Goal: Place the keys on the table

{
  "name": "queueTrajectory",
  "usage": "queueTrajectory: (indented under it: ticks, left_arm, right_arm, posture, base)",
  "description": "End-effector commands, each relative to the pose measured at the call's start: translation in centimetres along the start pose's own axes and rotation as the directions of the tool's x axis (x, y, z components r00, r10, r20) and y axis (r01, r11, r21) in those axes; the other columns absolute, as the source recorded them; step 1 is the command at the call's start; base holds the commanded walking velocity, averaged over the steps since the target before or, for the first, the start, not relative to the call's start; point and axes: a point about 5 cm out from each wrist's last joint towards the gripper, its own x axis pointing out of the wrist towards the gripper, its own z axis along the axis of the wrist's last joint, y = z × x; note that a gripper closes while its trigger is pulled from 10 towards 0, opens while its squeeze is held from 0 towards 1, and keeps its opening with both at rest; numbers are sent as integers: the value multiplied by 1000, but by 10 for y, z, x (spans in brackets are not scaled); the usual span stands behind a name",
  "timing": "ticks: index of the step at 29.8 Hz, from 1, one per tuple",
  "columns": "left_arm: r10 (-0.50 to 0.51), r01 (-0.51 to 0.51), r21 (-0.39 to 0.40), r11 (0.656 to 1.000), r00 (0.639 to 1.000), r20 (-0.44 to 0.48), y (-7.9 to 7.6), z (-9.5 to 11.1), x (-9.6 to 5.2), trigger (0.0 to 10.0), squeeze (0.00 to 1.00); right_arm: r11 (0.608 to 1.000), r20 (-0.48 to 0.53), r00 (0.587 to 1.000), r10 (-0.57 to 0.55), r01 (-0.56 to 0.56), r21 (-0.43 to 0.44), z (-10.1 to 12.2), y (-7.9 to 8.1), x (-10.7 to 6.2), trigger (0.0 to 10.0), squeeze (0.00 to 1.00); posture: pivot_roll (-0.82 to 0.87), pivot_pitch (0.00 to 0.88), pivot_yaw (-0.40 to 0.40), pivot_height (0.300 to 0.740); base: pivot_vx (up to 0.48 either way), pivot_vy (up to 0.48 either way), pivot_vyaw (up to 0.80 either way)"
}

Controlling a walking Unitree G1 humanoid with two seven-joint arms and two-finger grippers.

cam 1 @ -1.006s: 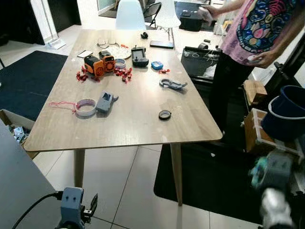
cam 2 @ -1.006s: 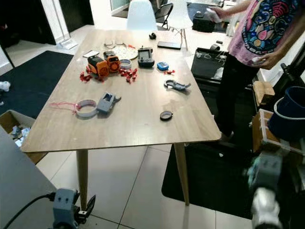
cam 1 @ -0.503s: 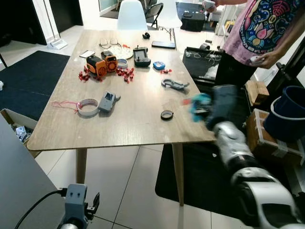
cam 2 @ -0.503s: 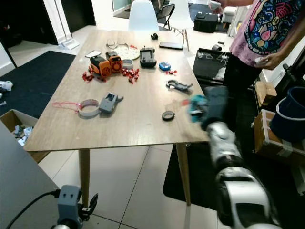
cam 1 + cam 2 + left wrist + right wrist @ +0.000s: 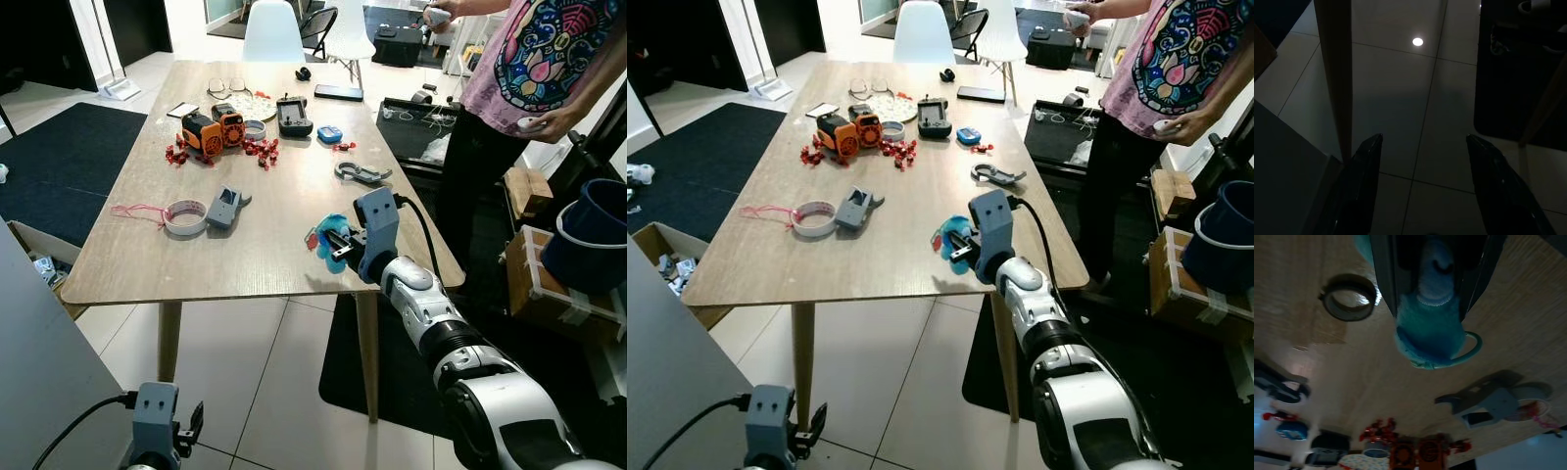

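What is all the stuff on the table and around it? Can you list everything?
keys: one, blue fuzzy keychain, held above the table's near edge
black ring: one, on the table by the keys
tape roll: one, white, near left
grey device: one, beside the tape roll
orange gadgets: two, far left
table: one, wooden
chairs: two, white, far end
person: one, standing right of the table
right gripper: jaws shut on the keys
left gripper: jaws open, over the floor
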Motion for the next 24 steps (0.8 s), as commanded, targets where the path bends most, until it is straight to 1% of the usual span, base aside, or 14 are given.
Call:
queueTrajectory:
  ticks: [1,3,4,5,9,13,15,16,19,24]
  left_arm:
    - [4,-4,-7,1000,1000,-25,0,-6,-3,10000,0]
    - [2,-3,-6,1000,1000,-29,0,-6,-3,10000,0]
    - [2,-3,-6,1000,1000,-29,0,-6,-3,10000,0]
    - [1,-1,-5,1000,1000,-30,-1,-6,-2,10000,0]
    - [11,-11,-5,1000,1000,-18,0,-4,-1,10000,0]
    - [21,-21,-4,1000,1000,-6,2,-2,0,10000,0]
    - [35,-35,2,999,999,16,4,2,1,10000,0]
    - [38,-38,6,999,999,21,4,3,1,10000,0]
    - [48,-49,15,999,998,41,4,6,1,10000,0]
    - [60,-61,15,998,996,69,5,10,2,10000,0]
  right_arm:
    - [999,5,999,-35,35,5,3,-6,0,10000,0]
    - [997,23,997,-76,75,16,8,-12,-1,10000,0]
    - [997,23,997,-76,75,16,8,-12,-1,10000,0]
    - [991,49,990,-131,130,22,15,-19,-1,10000,0]
    - [981,82,978,-194,192,32,27,-28,0,10000,0]
    - [978,96,973,-208,206,31,33,-30,2,10000,0]
    - [976,116,969,-219,218,23,44,-31,6,10000,0]
    - [975,117,968,-222,221,20,46,-31,6,10000,0]
    - [972,118,965,-233,233,11,50,-33,7,10000,0]
    - [971,121,964,-238,239,3,54,-34,8,10000,0]
  posture:
    - [56,40,-37,740]
    - [55,42,-34,740]
    - [55,42,-34,740]
    - [54,44,-32,740]
    - [55,60,-36,740]
    - [57,67,-38,740]
    - [59,99,-46,740]
    - [59,104,-48,740]
    - [58,125,-52,740]
    - [59,137,-53,740]
  base:
    - [0,0,0]
    - [0,0,0]
    - [0,0,0]
    - [0,0,0]
    - [0,0,0]
    - [0,0,0]
    - [0,0,0]
    - [0,0,0]
    - [0,0,0]
    - [0,0,0]
